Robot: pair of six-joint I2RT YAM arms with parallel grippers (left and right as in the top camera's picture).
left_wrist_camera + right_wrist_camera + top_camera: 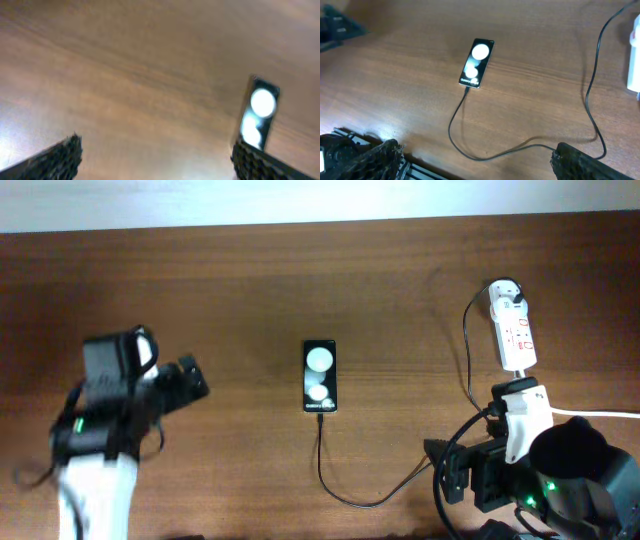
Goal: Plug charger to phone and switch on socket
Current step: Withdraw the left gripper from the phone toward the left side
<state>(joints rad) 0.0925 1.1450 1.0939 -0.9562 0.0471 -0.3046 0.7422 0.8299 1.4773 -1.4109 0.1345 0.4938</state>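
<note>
left gripper and right gripper gape empty, since thin black charger cable seemingly meets flat black smartphone; white power strip likely comes next.

Brown wood table carries phone, charger, socket.

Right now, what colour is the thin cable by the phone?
The thin cable is black; right wrist view.

Left wrist view's all blur, the phone just a smear. Right of the phone, the socket gets chopped by the frame edge, switches too tiny to read.
</note>
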